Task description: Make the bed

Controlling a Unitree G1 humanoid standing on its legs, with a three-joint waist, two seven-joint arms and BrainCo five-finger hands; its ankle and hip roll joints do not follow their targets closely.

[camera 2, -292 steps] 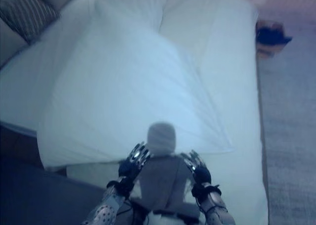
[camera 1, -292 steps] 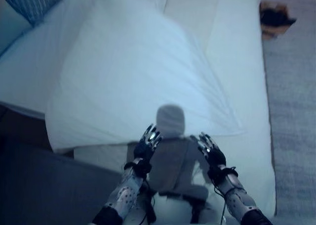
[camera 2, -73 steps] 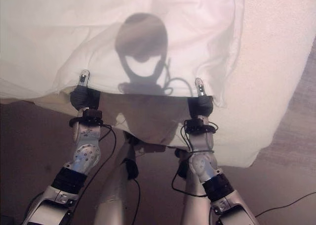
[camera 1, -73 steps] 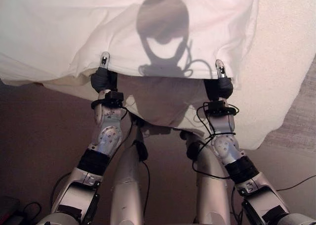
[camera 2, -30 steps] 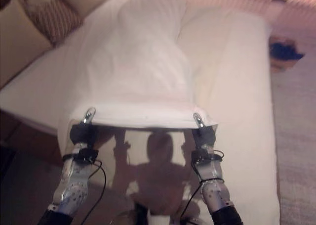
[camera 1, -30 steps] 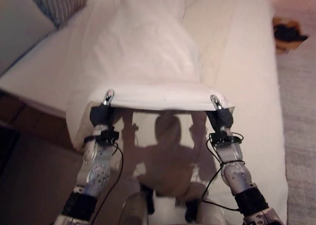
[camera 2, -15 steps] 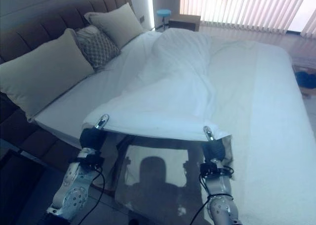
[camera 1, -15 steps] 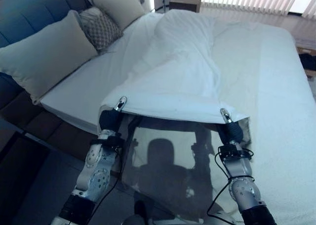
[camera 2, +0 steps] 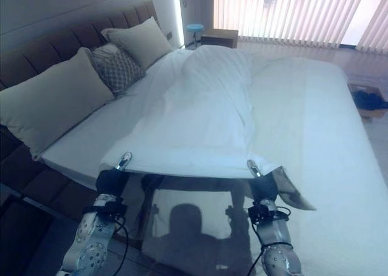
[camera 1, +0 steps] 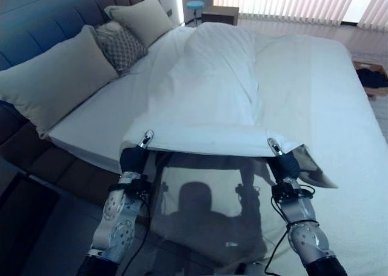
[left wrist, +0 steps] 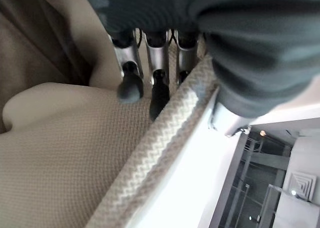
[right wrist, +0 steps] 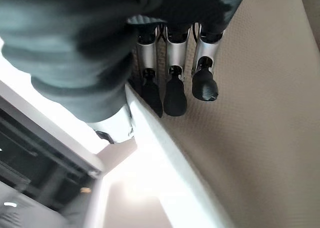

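Observation:
A white duvet [camera 1: 206, 100] lies bunched lengthwise along the middle of the bed [camera 1: 321, 88]. Its near edge is lifted off the mattress and stretched between my two hands. My left hand [camera 1: 133, 159] pinches the edge's left corner, thumb on top and fingers [left wrist: 129, 85] beneath the hem [left wrist: 160, 143]. The right hand [camera 1: 285, 165] grips the right corner the same way, with fingers [right wrist: 172, 95] under the cloth [right wrist: 250, 138]. A loose flap [camera 1: 312, 170] hangs down past the right hand.
Two plain pillows [camera 1: 54, 76] [camera 1: 142, 18] and a patterned one [camera 1: 118, 45] lean on the padded headboard [camera 1: 36, 30] at the left. A nightstand [camera 1: 219, 14] and a blue stool [camera 1: 194, 6] stand beyond the bed. A dark item [camera 1: 371, 76] lies on the floor at right.
The camera has tilted up, bringing the headboard and pillows into view. Both hands have taken hold of the raised duvet edge, and a flap now droops out past the right hand.

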